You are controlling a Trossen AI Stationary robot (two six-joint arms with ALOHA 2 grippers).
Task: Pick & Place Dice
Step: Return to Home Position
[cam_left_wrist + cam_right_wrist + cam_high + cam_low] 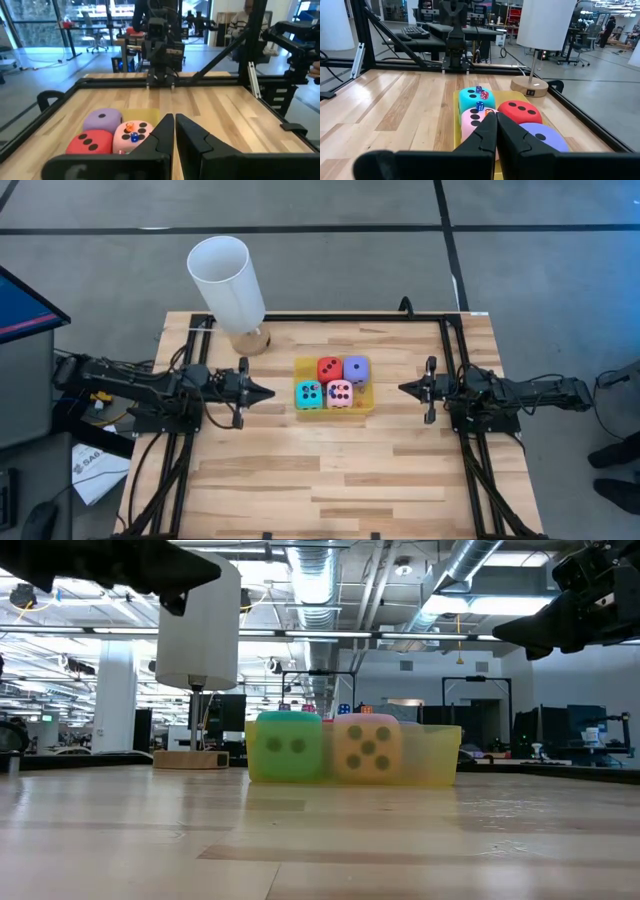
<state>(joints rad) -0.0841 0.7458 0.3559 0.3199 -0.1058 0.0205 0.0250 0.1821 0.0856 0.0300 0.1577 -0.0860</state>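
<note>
Left gripper [266, 392] and right gripper [405, 388] flank the translucent yellow plastic bin [366, 409], jaws closed on nothing, so draw each straight back, level, clear of its soft coloured dice [340, 393].

Table [330, 470] lies open around the yellow bin [367, 406]; lamp [228, 280] stands far-left.

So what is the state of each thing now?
left gripper: shut, empty, left of bin.
right gripper: shut, empty, right of bin.
yellow bin: upright, holds four big dice.
red die: in bin, three pips up.
purple die: in bin, one pip up.
cyan die: in bin, tiny dice on top.
pink die: in bin, tiny dice on top.
lamp: upright.
</note>
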